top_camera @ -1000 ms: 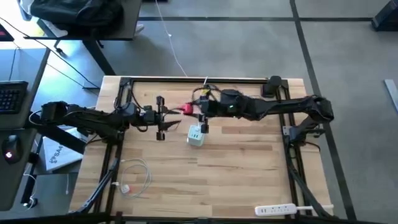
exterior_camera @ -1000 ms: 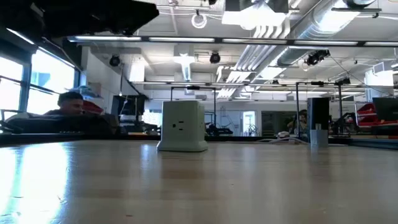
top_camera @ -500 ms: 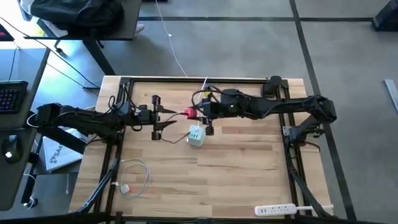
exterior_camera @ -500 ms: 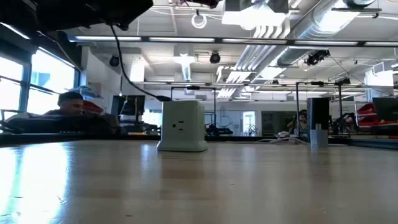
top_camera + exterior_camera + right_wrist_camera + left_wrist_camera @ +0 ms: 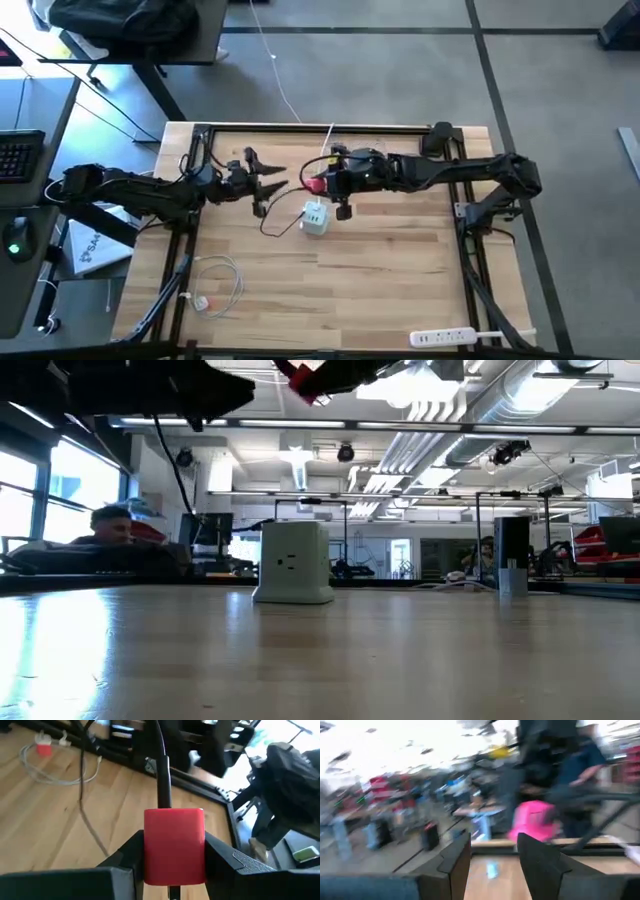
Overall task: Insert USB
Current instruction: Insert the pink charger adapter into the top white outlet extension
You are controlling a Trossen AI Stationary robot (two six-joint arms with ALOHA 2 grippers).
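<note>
- Right gripper (image 5: pixel 174 851): fingers clamped on the USB (image 5: pixel 174 845), plug held between them, above the white charger cube (image 5: pixel 314 218).
- Left gripper (image 5: pixel 268 182): fingers apart, holding nothing, just beside the plug.

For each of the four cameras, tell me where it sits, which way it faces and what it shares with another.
High: overhead, facing down; both arms, the right gripper holding the red plug beside the white charger cube.
Low: table height, facing the room; cube, plug overhead.
Left wrist: past the open left gripper toward the plug.
Right wrist: down on the clamped plug.
All four share the plug.
</note>
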